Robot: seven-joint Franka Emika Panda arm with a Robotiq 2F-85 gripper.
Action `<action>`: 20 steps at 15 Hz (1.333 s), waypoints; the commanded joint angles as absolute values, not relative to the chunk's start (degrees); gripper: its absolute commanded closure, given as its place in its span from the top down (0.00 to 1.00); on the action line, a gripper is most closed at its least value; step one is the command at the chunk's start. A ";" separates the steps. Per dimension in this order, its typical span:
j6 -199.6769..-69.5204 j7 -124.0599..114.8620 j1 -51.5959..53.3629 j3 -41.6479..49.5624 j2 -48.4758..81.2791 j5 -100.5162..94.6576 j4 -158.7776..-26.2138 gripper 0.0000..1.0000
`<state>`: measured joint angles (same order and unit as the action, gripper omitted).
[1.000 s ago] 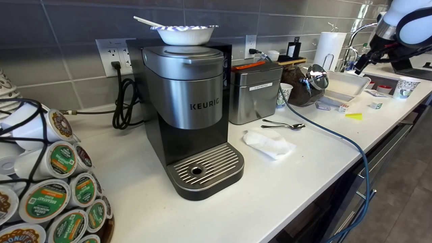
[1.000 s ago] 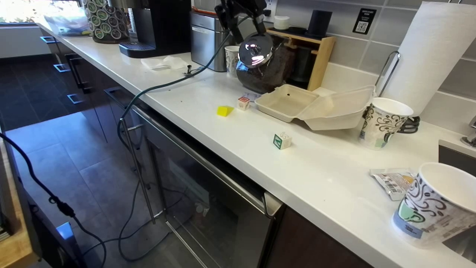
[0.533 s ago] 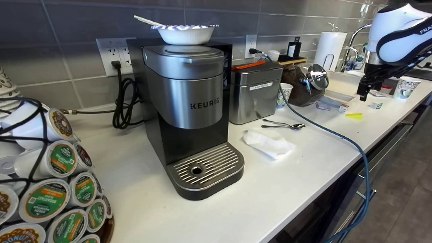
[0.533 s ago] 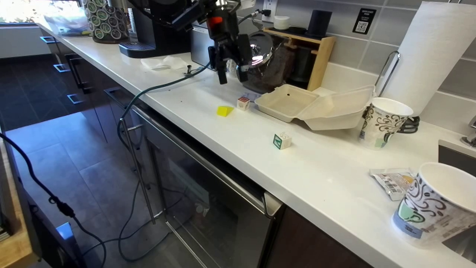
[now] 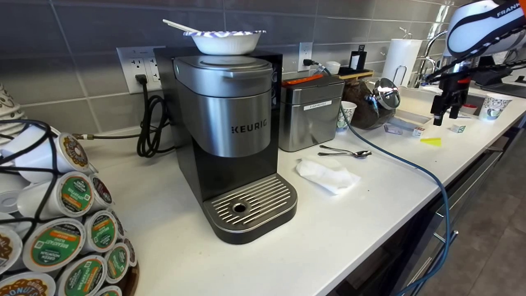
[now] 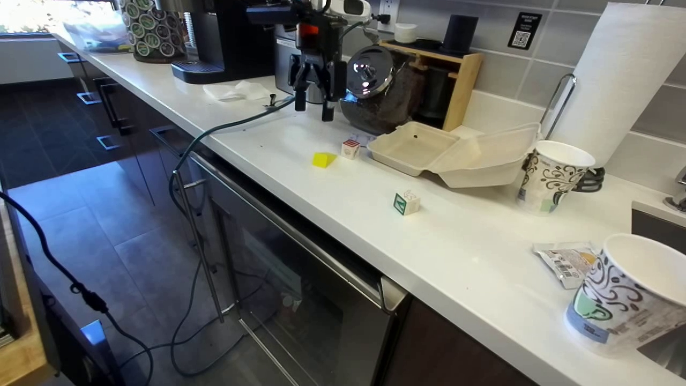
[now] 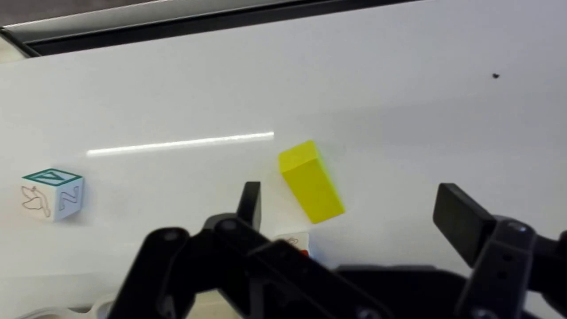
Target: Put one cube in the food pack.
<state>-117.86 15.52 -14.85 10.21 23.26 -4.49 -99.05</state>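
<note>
My gripper (image 6: 314, 107) is open and empty, pointing down above the counter in both exterior views (image 5: 446, 116). In the wrist view its jaws (image 7: 350, 201) stand wide apart. A yellow block (image 7: 314, 184) lies on the counter below, between the fingers in that view. A white cube with red marks (image 6: 351, 149) sits beside the yellow block; in the wrist view a finger covers most of it. A white cube with a green letter (image 6: 407, 203) lies apart, also at the left of the wrist view (image 7: 52, 195). The pale food pack (image 6: 412, 147) lies open behind the cubes.
A glass jar with a chrome lid (image 6: 370, 72) stands close behind the gripper. Paper cups (image 6: 554, 177), a paper towel roll (image 6: 616, 80) and a packet (image 6: 567, 262) are to the right. A blue cable (image 5: 404, 162) crosses the counter. The counter's front edge is near the cubes.
The gripper has come down from in front of the jar lid and turned from a tilt to pointing down. It stays open. The cubes, block and food pack have not moved.
</note>
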 commanded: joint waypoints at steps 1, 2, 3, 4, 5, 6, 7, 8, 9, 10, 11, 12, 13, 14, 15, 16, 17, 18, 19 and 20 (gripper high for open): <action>-117.66 15.83 -16.65 9.43 26.20 -1.52 -94.52 1.00; -117.48 15.93 -16.12 9.66 24.68 -3.16 -96.79 1.00; -117.47 15.92 -16.34 9.66 25.13 -3.05 -95.93 1.00; -117.46 15.91 -16.43 9.65 25.37 -2.99 -95.43 1.00; -117.45 15.90 -16.44 9.65 25.43 -2.96 -95.24 1.00; -117.45 15.88 -16.43 9.62 25.43 -2.94 -95.14 1.00; -117.45 15.88 -16.43 9.59 25.44 -2.94 -95.08 1.00; -117.45 15.88 -16.43 9.58 25.44 -2.93 -95.04 1.00; -117.45 15.88 -16.42 9.57 25.45 -2.93 -95.02 1.00; -117.01 16.80 -16.84 9.17 26.11 -2.05 -94.47 1.00; -117.50 16.62 -16.86 9.16 26.59 -1.97 -94.36 1.00; -117.84 16.70 -16.90 9.05 26.85 -1.81 -94.38 1.00; -118.43 16.41 -16.81 9.09 27.00 -1.98 -94.52 1.00; -118.96 16.39 -16.87 9.04 27.27 -1.92 -94.56 1.00; -119.14 16.66 -16.97 8.95 27.54 -1.85 -94.50 1.00; -119.70 16.58 -17.06 8.89 27.80 -1.69 -94.51 1.00; -119.82 16.19 -17.05 8.92 28.25 -1.72 -94.30 1.00; -120.22 16.21 -17.10 8.84 28.61 -1.62 -94.22 1.00; -120.82 15.86 -17.18 8.78 29.04 -1.31 -94.13 1.00; -121.73 15.62 -17.26 8.68 29.48 -0.97 -94.08 1.00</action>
